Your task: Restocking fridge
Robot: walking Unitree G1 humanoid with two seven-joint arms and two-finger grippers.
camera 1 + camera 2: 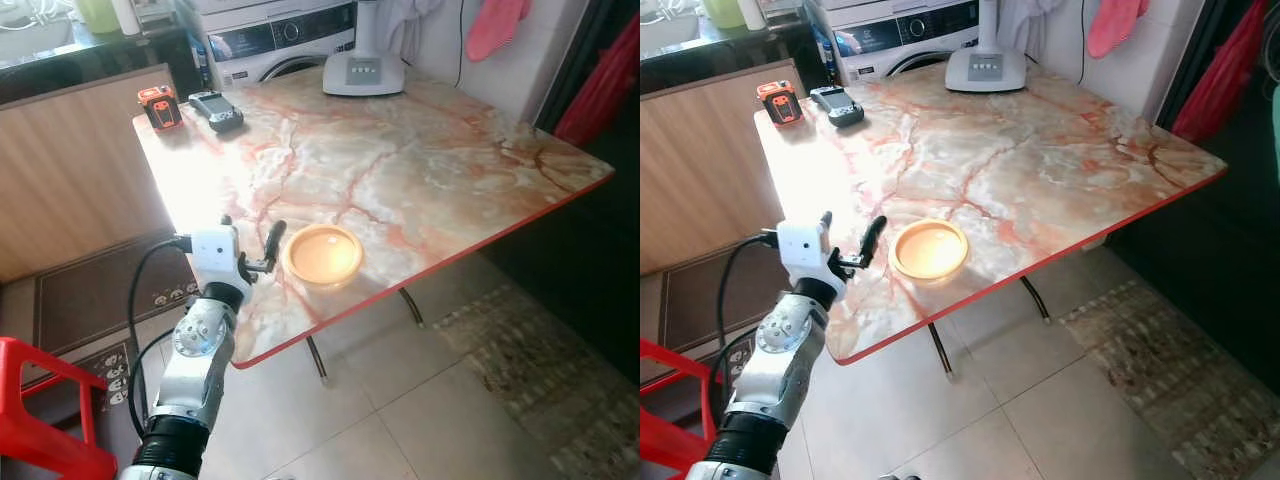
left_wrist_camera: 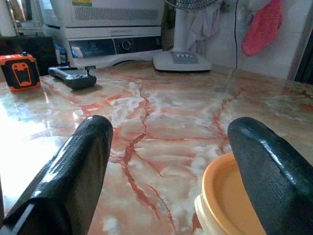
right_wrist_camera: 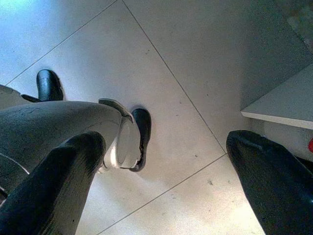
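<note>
At the far left a red plastic stool (image 1: 45,410) with squared edges stands on the pale tiled floor (image 1: 400,400), next to a dark mat (image 1: 90,290). The left gripper (image 1: 252,246), at the end of a jointed silver arm, is raised at the near left edge of the surface (image 1: 400,170), a glossy slab of cream marble veined in red-orange with a thin red rim. Its two long black fingers (image 2: 73,171) are spread wide and grip nothing; the right-hand one stands just beside a shallow round yellow-orange bowl (image 1: 322,255), smooth and plastic-looking, but I cannot tell whether it touches the rim. The bowl sits close to the near edge of the surface.

At the far left corner lie a boxy orange-and-black device (image 1: 159,106) and, just beside it, a flat dark grey handset (image 1: 216,110). Further right, at the back edge, stands the smooth white base of a fan (image 1: 362,72), with a front-loading washing machine (image 1: 280,42) behind it. A pink cloth (image 1: 495,25) hangs on the wall at the right.

The right gripper (image 3: 161,181) hangs over the floor tiles, its fingers parted wide and empty, above the robot's own black foot (image 3: 139,137).
</note>
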